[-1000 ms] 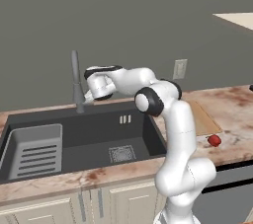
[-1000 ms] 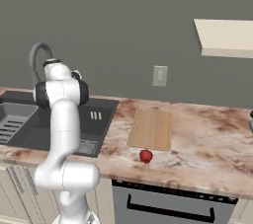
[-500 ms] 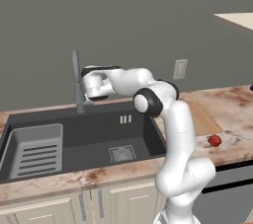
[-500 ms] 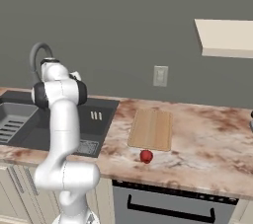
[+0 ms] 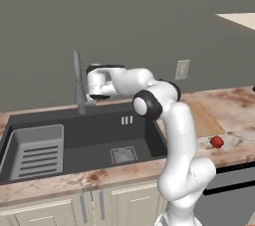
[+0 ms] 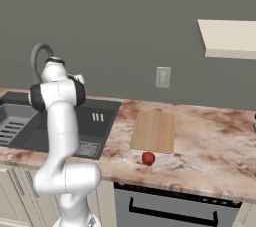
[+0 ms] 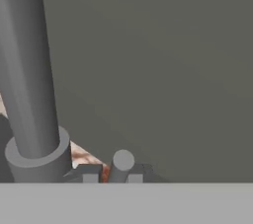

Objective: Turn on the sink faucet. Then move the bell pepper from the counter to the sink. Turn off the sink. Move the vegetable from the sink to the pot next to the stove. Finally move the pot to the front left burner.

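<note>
One faucet (image 5: 78, 83), one sink (image 5: 94, 138) with one slotted tray (image 5: 37, 151), one red pepper (image 5: 216, 142), one cutting board (image 6: 154, 130), one wall outlet (image 6: 162, 77), one shelf (image 6: 227, 38), one robot arm (image 5: 169, 135).

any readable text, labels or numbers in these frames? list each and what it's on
None readable.
Wall outlet: blank plate, no marking.
Sink: pale slots near the rim, not text.
Cutting board, bell pepper, faucet: no labels.
</note>
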You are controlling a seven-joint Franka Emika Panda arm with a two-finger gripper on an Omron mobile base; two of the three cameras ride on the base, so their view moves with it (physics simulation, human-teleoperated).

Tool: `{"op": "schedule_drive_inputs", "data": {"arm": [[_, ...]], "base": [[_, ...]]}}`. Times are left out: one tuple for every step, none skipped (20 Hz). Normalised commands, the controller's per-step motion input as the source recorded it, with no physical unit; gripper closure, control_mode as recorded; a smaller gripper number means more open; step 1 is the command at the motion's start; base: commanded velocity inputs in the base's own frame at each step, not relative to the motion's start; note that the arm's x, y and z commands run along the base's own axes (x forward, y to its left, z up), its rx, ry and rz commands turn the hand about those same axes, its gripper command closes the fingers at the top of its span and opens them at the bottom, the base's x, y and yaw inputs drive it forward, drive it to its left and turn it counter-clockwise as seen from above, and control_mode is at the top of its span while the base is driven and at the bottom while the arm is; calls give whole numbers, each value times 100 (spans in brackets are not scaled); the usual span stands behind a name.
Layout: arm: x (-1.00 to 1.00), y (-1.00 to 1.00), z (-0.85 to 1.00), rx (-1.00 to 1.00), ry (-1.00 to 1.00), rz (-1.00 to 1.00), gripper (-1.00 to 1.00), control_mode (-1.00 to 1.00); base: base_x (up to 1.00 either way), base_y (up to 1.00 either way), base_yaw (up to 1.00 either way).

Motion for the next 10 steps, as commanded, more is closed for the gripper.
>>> {"op": "schedule_drive_inputs", "data": {"arm": [[0,-63,-25,9,0,-3,100,-100],[0,-63,-26,9,0,-3,100,-100],[0,-65,-27,9,0,-3,100,-100],[0,-66,-26,9,0,-3,100,-100],[0,-65,-27,9,0,-3,100,-100],[0,-64,-28,9,0,-3,100,-100],[0,-63,-28,9,0,-2,100,-100],[0,-64,-28,8,0,-2,100,-100],[0,-65,-29,9,0,-1,100,-100],[0,-64,-30,9,0,-1,100,-100]], "base": [[0,0,0],[0,0,0],[0,0,0],[0,0,0],[0,0,0],[0,0,0],[0,0,0],[0,0,0],[0,0,0],[0,0,0]]}}
